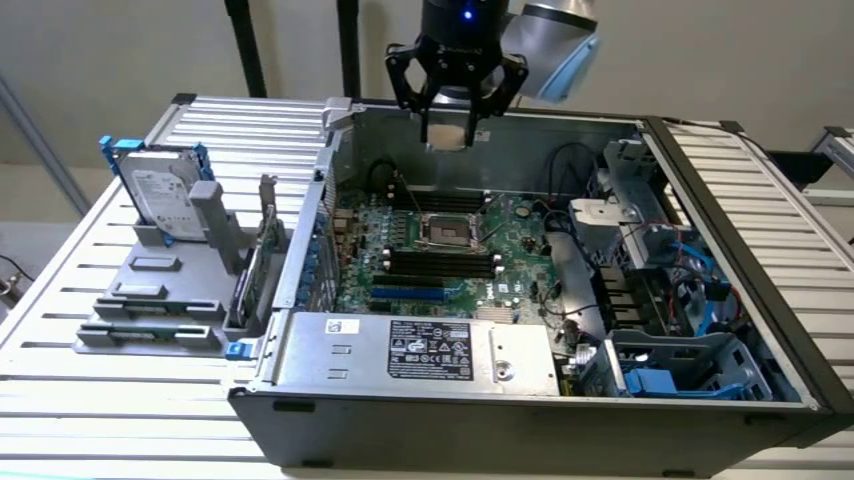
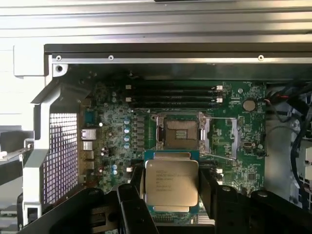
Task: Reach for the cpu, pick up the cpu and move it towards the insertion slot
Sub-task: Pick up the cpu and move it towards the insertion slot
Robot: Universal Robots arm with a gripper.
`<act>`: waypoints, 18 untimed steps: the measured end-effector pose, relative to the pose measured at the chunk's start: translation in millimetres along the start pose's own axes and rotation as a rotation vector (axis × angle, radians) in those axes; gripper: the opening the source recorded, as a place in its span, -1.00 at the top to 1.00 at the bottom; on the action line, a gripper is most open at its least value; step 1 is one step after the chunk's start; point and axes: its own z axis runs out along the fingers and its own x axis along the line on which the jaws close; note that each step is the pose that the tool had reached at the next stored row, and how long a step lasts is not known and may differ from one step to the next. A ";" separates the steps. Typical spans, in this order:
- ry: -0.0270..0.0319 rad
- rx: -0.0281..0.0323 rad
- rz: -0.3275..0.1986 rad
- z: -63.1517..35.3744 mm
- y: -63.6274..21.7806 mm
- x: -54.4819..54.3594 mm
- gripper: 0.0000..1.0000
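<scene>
The cpu (image 2: 171, 183) is clamped in the gripper (image 1: 451, 128), top centre; carrying is under way, and alignment over the insertion slot (image 1: 451, 232) is required.

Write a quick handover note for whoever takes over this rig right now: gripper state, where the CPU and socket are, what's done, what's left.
Gripper: shut on the cpu, the small flat square chip with a silvery-white metal top, held above the open grey computer case.
Insertion slot, the square socket with a shiny metal frame and dark centre: on the green motherboard, open, nothing in it, below the chip.
Done: chip picked up and lifted.
Left: chip has not reached the socket.
</scene>
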 end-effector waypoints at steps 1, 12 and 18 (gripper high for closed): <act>-0.0001 0.0002 0.000 1.0 3.1 -3.0 -0.09; -0.0004 0.0113 0.000 10.5 19.3 -31.4 -0.09; -0.0004 0.0160 0.000 12.7 20.8 -33.4 -0.09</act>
